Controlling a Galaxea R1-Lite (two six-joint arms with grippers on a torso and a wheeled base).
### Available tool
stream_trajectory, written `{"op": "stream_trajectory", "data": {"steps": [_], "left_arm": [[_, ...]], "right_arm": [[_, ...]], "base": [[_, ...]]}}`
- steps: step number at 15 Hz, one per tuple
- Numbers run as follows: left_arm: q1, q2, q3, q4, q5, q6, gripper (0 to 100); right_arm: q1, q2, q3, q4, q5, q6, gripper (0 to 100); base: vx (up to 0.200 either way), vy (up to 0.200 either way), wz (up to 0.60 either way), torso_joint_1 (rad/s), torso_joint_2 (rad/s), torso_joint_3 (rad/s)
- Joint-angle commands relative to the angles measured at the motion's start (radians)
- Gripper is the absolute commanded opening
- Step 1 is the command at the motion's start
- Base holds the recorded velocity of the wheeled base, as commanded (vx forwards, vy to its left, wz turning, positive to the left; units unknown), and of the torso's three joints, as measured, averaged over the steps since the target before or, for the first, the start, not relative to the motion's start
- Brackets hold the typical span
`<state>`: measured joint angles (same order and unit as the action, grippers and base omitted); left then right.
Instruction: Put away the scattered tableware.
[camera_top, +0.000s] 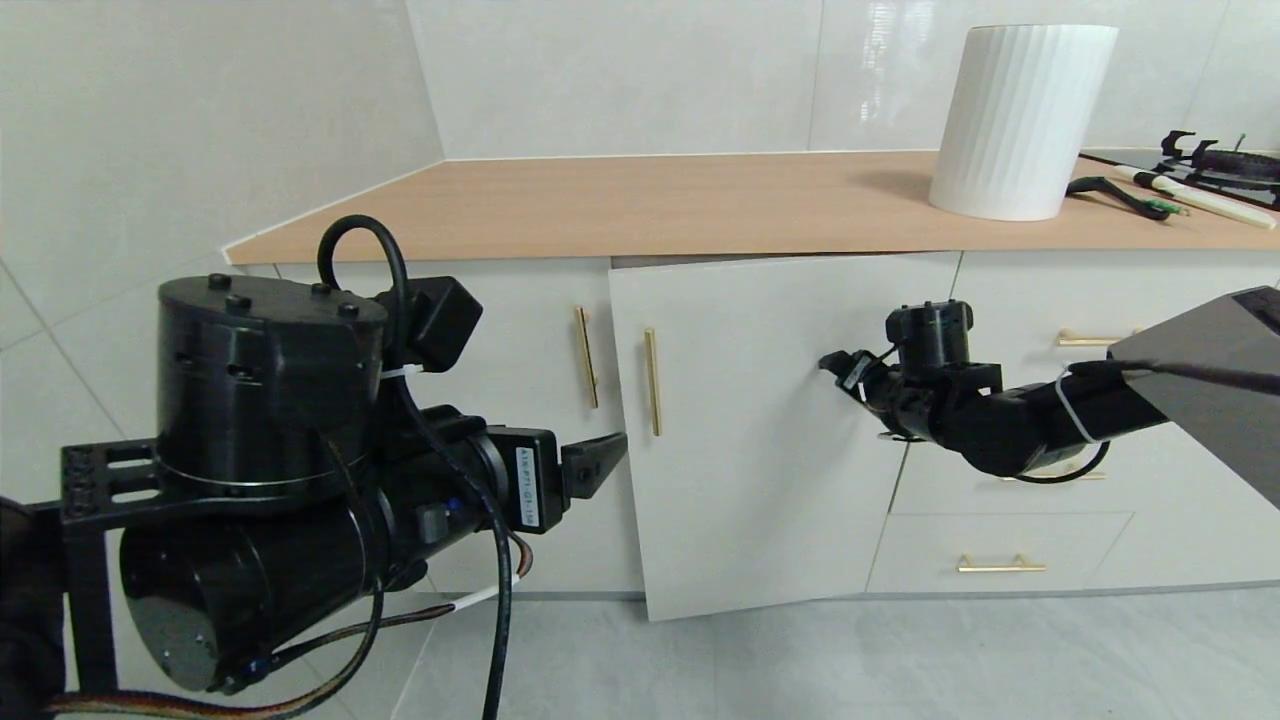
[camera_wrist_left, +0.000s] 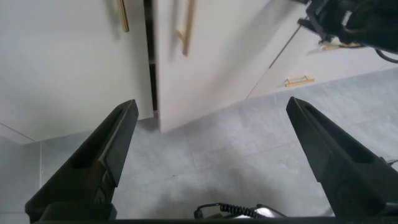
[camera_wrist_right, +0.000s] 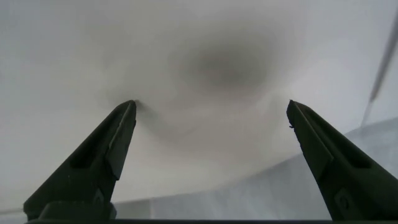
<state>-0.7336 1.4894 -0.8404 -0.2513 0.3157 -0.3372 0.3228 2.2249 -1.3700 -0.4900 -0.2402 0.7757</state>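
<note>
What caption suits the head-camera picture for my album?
Open right end effector close to the ajar white cabinet door, below a wooden countertop bearing a white ribbed cylinder.

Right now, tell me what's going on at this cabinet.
The cabinet door stands ajar under the countertop. The right gripper, open, is right at the door's face, away from its gold handle; whether it touches I cannot tell. The left gripper, open and empty, hangs further left, back from the cabinet front. No tableware is held; a white ribbed container and some utensils sit on the countertop.
</note>
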Motion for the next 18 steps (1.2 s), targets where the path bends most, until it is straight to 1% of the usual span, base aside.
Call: {"op": "stream_trajectory", "data": {"steps": [1,6,10,12,13,15,16,18], "left_arm": [[0.000,0.002,0.000,0.000,0.000,0.000,100],[0.000,0.005,0.000,0.000,0.000,0.000,100],[0.000,0.008,0.000,0.000,0.000,0.000,100],[0.000,0.006,0.000,0.000,0.000,0.000,100],[0.000,0.006,0.000,0.000,0.000,0.000,100],[0.000,0.003,0.000,0.000,0.000,0.000,100],[0.000,0.005,0.000,0.000,0.000,0.001,100],[0.005,0.009,0.000,0.000,0.000,0.003,100]], "right_arm": [[-0.002,0.027,-0.038,-0.001,-0.033,0.014,100],[-0.028,0.058,-0.098,-0.001,-0.074,0.030,100],[-0.030,0.021,-0.080,0.001,-0.074,0.031,100],[-0.022,-0.057,-0.001,0.001,-0.053,0.028,100],[-0.018,-0.105,0.043,0.001,-0.017,0.027,100],[-0.005,-0.229,0.166,0.002,0.091,0.019,100],[-0.002,-0.272,0.224,0.002,0.131,-0.007,100],[-0.004,-0.306,0.287,0.001,0.144,-0.064,100]], "base": [[0.000,0.000,0.00,0.000,0.00,0.000],[0.000,0.000,0.00,0.000,0.00,0.000],[0.000,0.000,0.00,0.000,0.00,0.000],[0.000,0.000,0.00,0.000,0.00,0.000],[0.000,0.000,0.00,0.000,0.00,0.000],[0.000,0.000,0.00,0.000,0.00,0.000],[0.000,0.000,0.00,0.000,0.00,0.000],[0.000,0.000,0.00,0.000,0.00,0.000]]}}
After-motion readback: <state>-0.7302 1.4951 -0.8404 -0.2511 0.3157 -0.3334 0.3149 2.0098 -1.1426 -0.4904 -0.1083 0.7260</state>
